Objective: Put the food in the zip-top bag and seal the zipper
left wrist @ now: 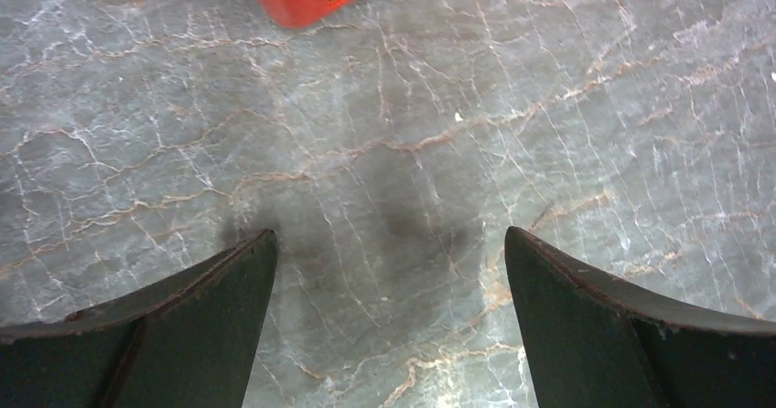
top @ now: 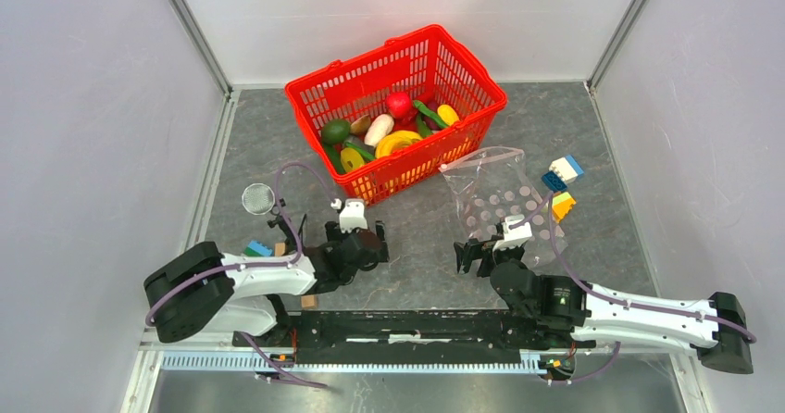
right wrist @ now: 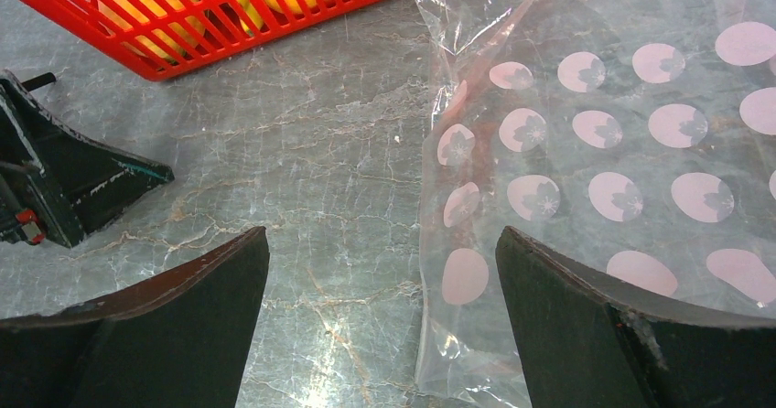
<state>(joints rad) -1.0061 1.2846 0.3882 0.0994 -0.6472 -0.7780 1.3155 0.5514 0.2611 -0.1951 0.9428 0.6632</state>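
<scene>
Near the tabletop's [top: 417, 223] front edge, left hand [top: 373, 244] and right hand [top: 472, 256] hung released, empty.
Food [top: 389, 131] lay heaped in the red basket [top: 356, 61] toward the far edge, with the zip-top bag [top: 495, 191] flat just beside it on the right and the zipper [top: 479, 158] along its far end. The step probably called for lifting one lip of the floppy mouth before fetching pieces singly.

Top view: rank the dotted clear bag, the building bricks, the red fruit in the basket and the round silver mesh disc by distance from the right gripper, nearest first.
1. Clear bag, just beyond the right gripper.
2. Building bricks, beyond it, to the right.
3. Red fruit, in the red basket at the far side.
4. Mesh disc, far left, beside the left arm.
</scene>
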